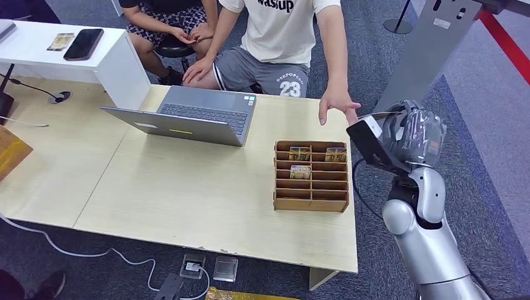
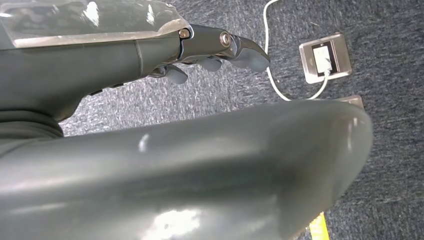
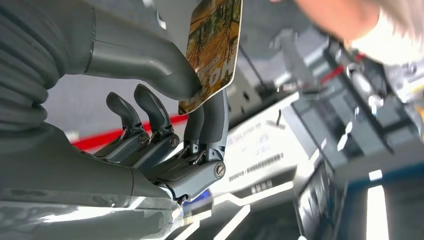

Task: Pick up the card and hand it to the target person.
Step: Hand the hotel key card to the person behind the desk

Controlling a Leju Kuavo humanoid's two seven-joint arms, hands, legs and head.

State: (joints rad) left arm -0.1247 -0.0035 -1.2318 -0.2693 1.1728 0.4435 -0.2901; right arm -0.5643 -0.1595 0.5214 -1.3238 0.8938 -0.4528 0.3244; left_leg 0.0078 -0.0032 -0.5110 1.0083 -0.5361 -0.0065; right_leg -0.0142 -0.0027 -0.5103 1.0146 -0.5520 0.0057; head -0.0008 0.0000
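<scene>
Orange-and-green printed card [image 3: 212, 47] is pinched in my right robot hand [image 3: 175, 125], thumb on one face, dark fingers [image 3: 212, 120] behind the other. Pick looks done. In the head view that right robot hand [image 1: 409, 134] is raised off the counter [image 1: 187, 194], just beyond the wooden card rack [image 1: 311, 176], which sits below and beside it with a few cards left in its slots.

Person's hand [image 1: 337, 103] is reaching out, open, just beside my robot hand, not touching the card as far as I can tell. Wrist view shows a blurred bit of that hand near the card edge, gap unclear.

Left robot hand [image 2: 215, 55] hangs down over the carpet, fingers open, nothing in it.

Judgement: late stage, handover pending. Left to do: bring card into the person's palm, let go once they grip it. Risk: letting go early drops the card onto the counter or floor.
</scene>
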